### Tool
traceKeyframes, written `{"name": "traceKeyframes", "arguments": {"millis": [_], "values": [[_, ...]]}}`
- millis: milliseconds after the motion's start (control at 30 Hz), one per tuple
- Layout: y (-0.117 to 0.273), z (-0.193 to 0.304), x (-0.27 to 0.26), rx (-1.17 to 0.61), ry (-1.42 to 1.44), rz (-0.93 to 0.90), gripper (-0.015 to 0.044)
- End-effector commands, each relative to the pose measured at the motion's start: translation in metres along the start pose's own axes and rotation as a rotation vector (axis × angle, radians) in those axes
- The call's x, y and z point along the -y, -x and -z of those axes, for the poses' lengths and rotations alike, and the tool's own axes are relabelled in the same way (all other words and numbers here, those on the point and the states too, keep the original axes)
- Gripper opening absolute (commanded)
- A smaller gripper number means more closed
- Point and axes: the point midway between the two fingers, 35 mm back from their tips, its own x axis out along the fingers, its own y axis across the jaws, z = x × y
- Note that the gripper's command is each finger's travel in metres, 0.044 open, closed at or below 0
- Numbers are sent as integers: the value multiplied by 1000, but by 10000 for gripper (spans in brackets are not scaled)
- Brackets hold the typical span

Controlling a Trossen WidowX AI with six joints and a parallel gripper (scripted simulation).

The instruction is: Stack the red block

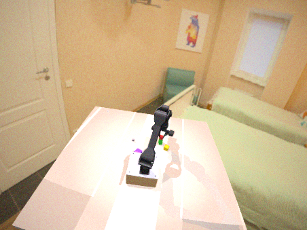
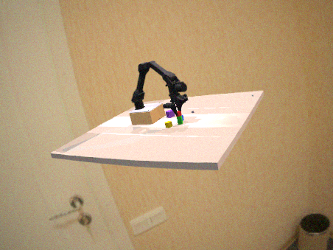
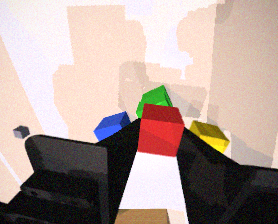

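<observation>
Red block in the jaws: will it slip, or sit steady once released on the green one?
The red block looks rigid and flat-faced, so it probably grips firmly without rolling. The green block seems equally small, so an off-centre release could tip it.

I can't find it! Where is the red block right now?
The red block is pinched in the robot's hand, right above the green block, with the blue block and yellow block on either side in the wrist view.

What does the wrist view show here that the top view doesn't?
Only the wrist view shows the blue block and the fingers shut on the red block. Only the top view shows the purple block, the arm's base and the room. Both show the red, green and yellow blocks.
</observation>
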Motion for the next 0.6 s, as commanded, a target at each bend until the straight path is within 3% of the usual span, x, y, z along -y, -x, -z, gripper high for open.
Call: {"name": "traceKeyframes", "arguments": {"millis": [0,67,567], "values": [[1,-1,0,4,4,0,0],[7,-1,0,4,4,0,0],[1,0,0,-1,0,0,394]]}}
